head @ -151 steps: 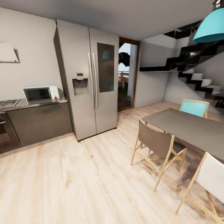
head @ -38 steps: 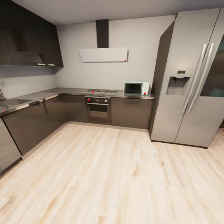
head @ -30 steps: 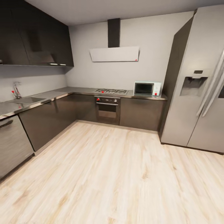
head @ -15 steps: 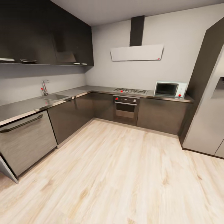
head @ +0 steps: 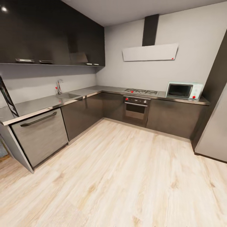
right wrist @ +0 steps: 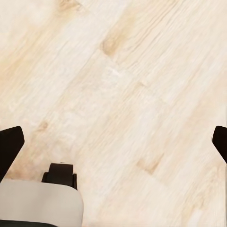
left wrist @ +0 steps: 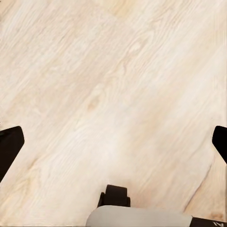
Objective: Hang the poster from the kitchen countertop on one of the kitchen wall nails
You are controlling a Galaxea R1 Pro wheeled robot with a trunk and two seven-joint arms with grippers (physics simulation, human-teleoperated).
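Step in hand: the long L-shaped grey brushed-steel worktop point(head: 47, 102) is judged to be under approach; nothing has been picked up yet.
Left claw point(left wrist: 113, 142): seen from the left wrist camera with both dark fingertips at the far sides of the picture, spread wide and empty, pointing down at the pale wooden plank floor point(left wrist: 94, 71).
Right claw point(right wrist: 113, 142): likewise spread wide and empty above the same floor.
Poster: a thin dark-framed edge point(head: 7, 96) is seen leaning at the near end of the worktop, well ahead of and above the left claw; whether it is the poster cannot be told, as its face is cut off.
Other fixtures: the inset sink with chrome tap point(head: 59, 86) sits further along the worktop; the pale blue microwave point(head: 183, 90) stands well off on the right claw's side.
Wall nails: none can be made out.
How to do it well: the base is best turned further towards the left claw's side until the framed edge is fully seen, then stopped just short of the cabinet fronts, with both claws raised from floor level only afterwards.
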